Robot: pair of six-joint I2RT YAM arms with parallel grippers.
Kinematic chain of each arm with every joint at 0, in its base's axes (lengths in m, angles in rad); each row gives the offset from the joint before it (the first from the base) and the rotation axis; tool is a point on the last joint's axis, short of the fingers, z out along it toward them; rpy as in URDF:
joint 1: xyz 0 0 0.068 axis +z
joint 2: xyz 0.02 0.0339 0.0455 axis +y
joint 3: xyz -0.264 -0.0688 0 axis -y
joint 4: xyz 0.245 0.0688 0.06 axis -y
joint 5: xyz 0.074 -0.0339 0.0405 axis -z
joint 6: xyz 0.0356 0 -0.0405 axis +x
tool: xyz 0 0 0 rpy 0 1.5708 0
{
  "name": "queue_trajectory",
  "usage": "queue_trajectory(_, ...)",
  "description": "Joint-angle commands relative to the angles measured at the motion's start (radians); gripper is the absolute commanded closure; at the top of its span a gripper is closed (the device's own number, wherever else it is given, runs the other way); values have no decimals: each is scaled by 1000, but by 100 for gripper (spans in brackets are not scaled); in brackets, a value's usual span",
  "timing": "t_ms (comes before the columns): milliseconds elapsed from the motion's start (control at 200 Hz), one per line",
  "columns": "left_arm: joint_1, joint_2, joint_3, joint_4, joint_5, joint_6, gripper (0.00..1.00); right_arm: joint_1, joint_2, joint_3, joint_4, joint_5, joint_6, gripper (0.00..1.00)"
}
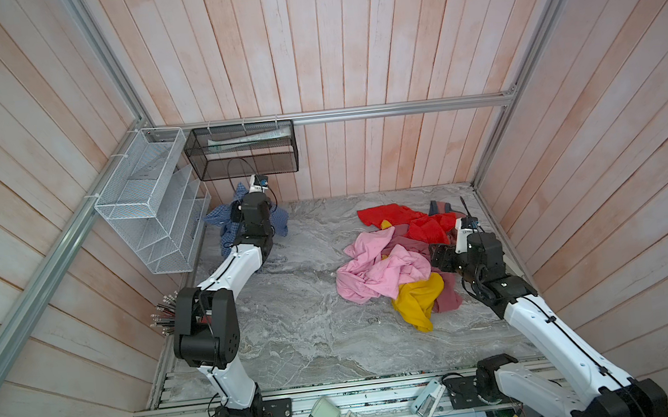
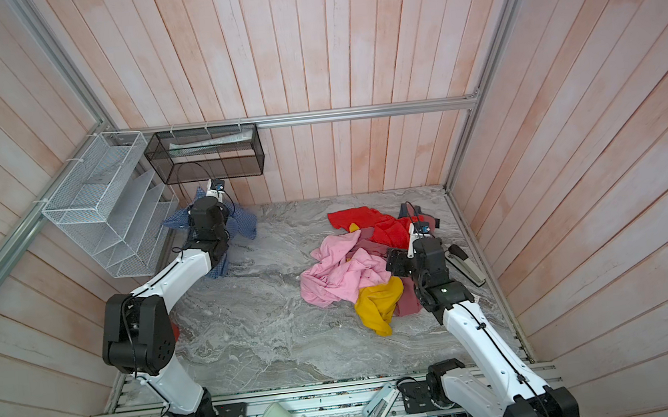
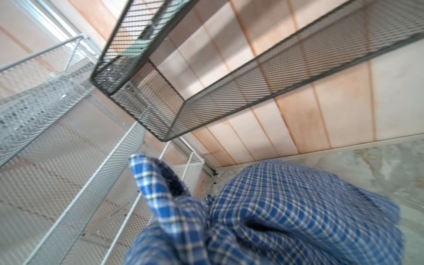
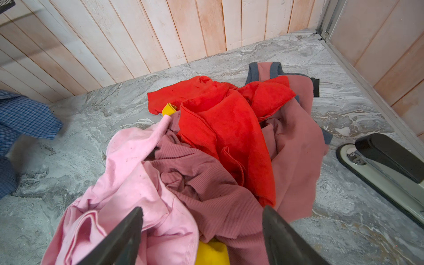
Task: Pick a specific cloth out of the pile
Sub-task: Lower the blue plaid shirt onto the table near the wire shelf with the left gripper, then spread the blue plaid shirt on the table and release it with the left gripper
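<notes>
Shirt: You had the large blue-and-white small-check shirt of thin woven fabric [image 1: 218, 220] at the far left corner of the grey marbled surface [image 1: 300, 304]. It was beside the white wire-mesh rack [image 1: 148, 202] and below the black mesh basket [image 1: 241, 151]. It was bunched up around the left arm's wrist, with its lower folds trailing toward the surface.

Left fingers: The left gripper [image 1: 246, 196] was buried in check fabric and no view showed its fingers. They were pressed together, and the cloth gathered right at the wrist camera suggested they were pinching the shirt.

Done: The shirt was well apart from the other clothes, so the picking-out itself looked finished.

Left to do: By my judgement, you had only to set the shirt down and let go.

Pile: The heap of mixed garments [image 1: 375, 264], pink, mustard yellow, red and dusty rose, lay right of centre with no blue check showing in it.

Right fingers: The right gripper [image 4: 202, 210] hung over the pink and dusty-rose folds, its fingers spread with nothing between them.

Hard to make out: You could not see the shirt's white label. The left arm covered the shirt's middle, and blur hid whether its lower edge touched the surface. The black-and-cream stapler [image 4: 385, 158], at the far right, was cut off by the frame edge.
</notes>
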Motion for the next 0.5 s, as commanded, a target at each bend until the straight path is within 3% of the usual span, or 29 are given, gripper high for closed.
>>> queue_trajectory(0, -51, 97, -47, -28, -43, -39, 100, 7, -13, 31, -28, 27, 6, 18)
queue_trajectory(280, -137, 270, 9, -340, -47, -269, 100, 7, -30, 13, -36, 39, 10, 18)
queue_trajectory(495, -88, 254, 32, -487, 124, -461, 100, 7, -19, 3, -15, 23, 15, 17)
